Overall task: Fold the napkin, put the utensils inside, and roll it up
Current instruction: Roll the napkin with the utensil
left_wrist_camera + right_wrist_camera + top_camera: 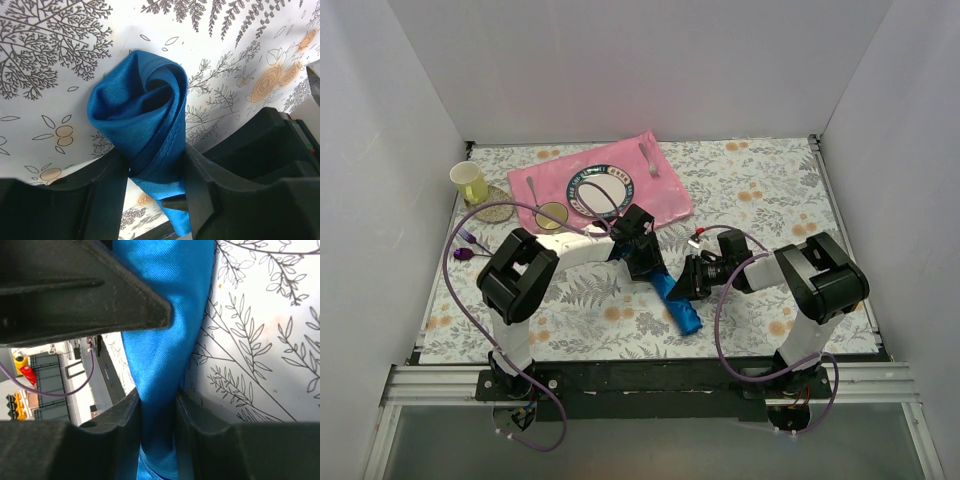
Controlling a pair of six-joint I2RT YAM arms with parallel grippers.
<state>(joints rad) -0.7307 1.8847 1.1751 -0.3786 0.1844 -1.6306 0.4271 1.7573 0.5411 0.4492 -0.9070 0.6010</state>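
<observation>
Napkin (pixel 140 115) is being squeezed by the left pincer (pixel 152 175) and right pincer (pixel 157 410) together, and I'd say an uneven tug is risking uncoiling its loose roll.

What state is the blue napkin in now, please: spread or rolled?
Rolled: the napkin shows a spiral end in the left wrist view.

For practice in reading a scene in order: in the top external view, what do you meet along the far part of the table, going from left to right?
yellow cup → round plate → silver fork
</observation>
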